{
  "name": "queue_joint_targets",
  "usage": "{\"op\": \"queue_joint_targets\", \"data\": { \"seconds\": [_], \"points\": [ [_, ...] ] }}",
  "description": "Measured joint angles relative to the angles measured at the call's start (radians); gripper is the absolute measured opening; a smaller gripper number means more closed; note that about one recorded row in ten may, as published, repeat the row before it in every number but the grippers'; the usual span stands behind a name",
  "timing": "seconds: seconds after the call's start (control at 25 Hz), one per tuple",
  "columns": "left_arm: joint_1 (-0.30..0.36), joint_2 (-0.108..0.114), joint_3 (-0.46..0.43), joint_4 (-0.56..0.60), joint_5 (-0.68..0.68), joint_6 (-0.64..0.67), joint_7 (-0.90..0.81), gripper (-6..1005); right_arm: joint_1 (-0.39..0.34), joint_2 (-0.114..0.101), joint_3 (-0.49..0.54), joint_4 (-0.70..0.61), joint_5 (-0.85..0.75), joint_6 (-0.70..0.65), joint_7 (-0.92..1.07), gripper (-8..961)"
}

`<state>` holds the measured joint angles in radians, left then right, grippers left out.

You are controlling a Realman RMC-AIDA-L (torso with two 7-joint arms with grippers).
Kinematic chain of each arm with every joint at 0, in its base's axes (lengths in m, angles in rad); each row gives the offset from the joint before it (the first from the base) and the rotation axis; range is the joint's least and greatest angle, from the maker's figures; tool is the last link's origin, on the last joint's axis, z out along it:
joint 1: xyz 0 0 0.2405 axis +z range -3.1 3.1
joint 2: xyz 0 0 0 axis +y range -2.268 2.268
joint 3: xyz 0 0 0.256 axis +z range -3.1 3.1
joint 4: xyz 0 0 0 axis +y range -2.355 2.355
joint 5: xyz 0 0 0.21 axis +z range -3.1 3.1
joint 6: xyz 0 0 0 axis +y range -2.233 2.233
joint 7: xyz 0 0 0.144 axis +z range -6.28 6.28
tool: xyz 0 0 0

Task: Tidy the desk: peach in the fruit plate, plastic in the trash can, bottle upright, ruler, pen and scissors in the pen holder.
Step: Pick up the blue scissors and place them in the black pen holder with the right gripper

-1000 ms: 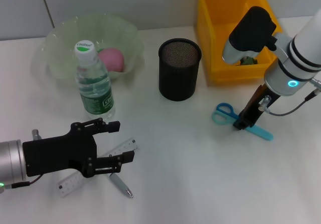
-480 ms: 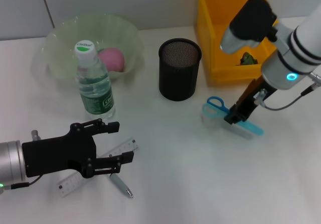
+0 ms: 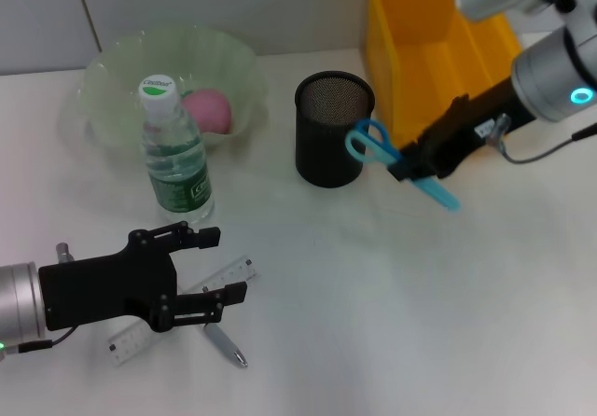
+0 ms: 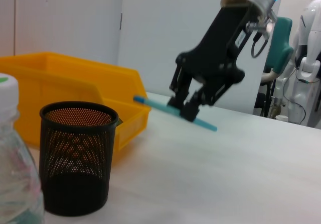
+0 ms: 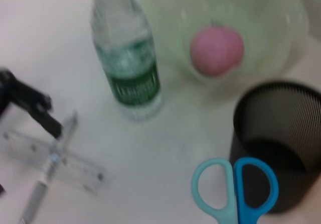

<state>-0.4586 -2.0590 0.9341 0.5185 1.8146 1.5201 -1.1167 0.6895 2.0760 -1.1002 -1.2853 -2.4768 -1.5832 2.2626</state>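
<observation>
My right gripper [image 3: 411, 166] is shut on the blue scissors [image 3: 371, 144] and holds them in the air, handles beside the rim of the black mesh pen holder [image 3: 333, 129]. In the right wrist view the scissors [image 5: 235, 189] hang just in front of the pen holder [image 5: 281, 143]. My left gripper [image 3: 231, 262] is held open above the table over the clear ruler [image 3: 233, 272], with the pen [image 3: 225, 344] just below it. The bottle [image 3: 175, 155] stands upright. The pink peach [image 3: 206, 110] lies in the green fruit plate [image 3: 121, 71]. The plastic is out of view.
A yellow bin [image 3: 424, 52] stands at the back right, close behind the pen holder. The left wrist view shows the right gripper [image 4: 188, 106] with the scissors [image 4: 203, 123] above the table, beside the bin [image 4: 75, 78] and pen holder [image 4: 75, 163].
My right gripper has lifted the scissors off the table and carried them left and back, up to the pen holder's rim. The left arm has not moved.
</observation>
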Motion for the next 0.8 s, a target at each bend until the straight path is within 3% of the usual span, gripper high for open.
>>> {"op": "queue_joint_targets", "data": {
  "seconds": [0.36,0.8],
  "points": [
    [0.000,0.001,0.000,0.008,0.002,0.002,-0.011,823,-0.082,0.002,0.102,-0.010,0.278,0.074,-0.182,282],
    [0.000,0.000,0.000,0.011,0.003,0.002,-0.012,823,-0.134,0.005,0.109,0.232,0.620,0.280,-0.524,304]
  ]
}}
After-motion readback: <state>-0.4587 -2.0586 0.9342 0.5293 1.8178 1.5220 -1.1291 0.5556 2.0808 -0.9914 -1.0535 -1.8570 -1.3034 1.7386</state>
